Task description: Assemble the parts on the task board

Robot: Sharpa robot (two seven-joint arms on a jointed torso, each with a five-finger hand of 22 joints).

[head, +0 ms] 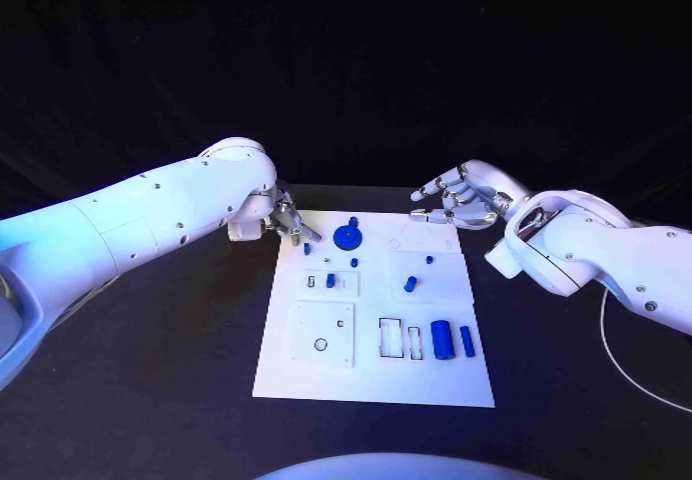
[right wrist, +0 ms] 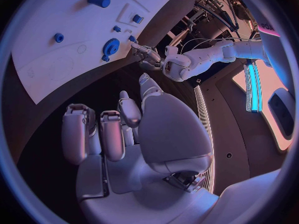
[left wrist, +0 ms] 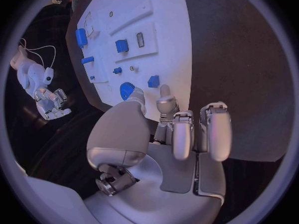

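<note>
a flat white rectangular task board [head: 289, 375] lies mid black worktop [head: 144, 400], w/ small blue plastic parts on it: a round blue gear-like disc [head: 348, 237] near the far edge, 2 blue cylinders [head: 443, 341] side by side nearer the robot, small blue blocks [head: 411, 283] between. the left robot hand [head: 284, 219] hovers at the board's far left corner, fingers apart, holding nothing, fingertips just beside the disc. the right robot hand [head: 459, 199] hangs beyond the far right corner, fingers loosely curled, also empty. judged step: left reach for the disc. best approach: lower slowly, pinch the rim evenly, keep the board from sliding.
</note>
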